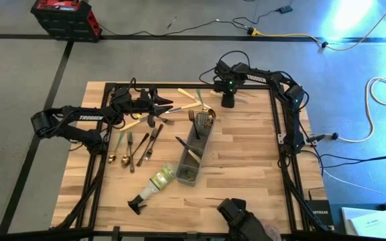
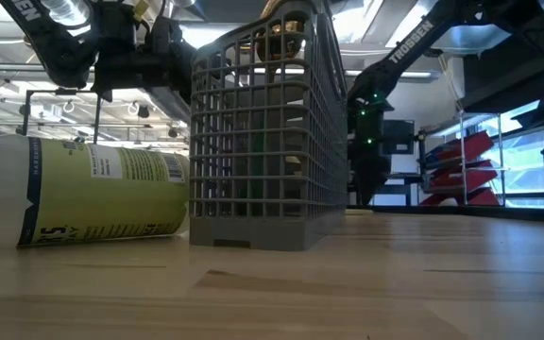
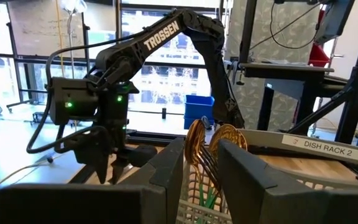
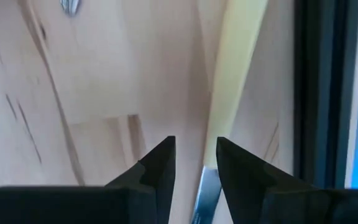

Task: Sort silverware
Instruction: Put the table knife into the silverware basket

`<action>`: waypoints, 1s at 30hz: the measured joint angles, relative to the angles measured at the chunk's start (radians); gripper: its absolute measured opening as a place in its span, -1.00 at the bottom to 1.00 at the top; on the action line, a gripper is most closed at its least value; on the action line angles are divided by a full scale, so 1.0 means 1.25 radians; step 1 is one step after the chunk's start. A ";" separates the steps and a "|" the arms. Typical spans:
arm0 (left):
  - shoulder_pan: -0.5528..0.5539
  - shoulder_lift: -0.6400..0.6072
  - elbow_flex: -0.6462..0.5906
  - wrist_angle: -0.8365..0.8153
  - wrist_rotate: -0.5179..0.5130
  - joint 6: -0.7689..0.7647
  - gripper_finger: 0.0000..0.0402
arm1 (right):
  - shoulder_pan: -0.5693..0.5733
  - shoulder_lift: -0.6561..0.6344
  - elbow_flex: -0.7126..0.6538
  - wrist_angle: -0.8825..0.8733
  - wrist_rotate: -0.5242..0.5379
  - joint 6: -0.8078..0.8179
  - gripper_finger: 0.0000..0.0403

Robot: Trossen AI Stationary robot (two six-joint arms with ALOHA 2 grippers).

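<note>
Silverware lies in loose groups on the wooden table: forks and spoons with gold, dark and green handles [image 1: 136, 142] near the left side, and cream-handled pieces [image 1: 187, 105] farther back. More stands in the grey mesh caddy [image 1: 194, 150], with gold spoons [image 3: 199, 142] at its far end. My left gripper [image 1: 168, 106] is open and held above the table left of the caddy, pointing at those spoons. My right gripper [image 1: 228, 102] points straight down at the far part of the table. It is open, its fingertips [image 4: 194, 142] standing over a cream-handled knife [image 4: 238, 62] that lies flat on the wood.
A clear spray bottle with a green label [image 1: 156, 184] lies on its side near the caddy's near end, black nozzle toward the near edge. A black frame rail [image 4: 322, 93] runs close beside the knife. Bare wood lies right of the caddy [image 1: 246, 154].
</note>
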 joint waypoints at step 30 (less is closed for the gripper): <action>0.000 0.000 0.001 -0.002 0.000 0.002 -0.58 | -0.001 0.060 0.026 0.034 -0.034 0.037 -0.62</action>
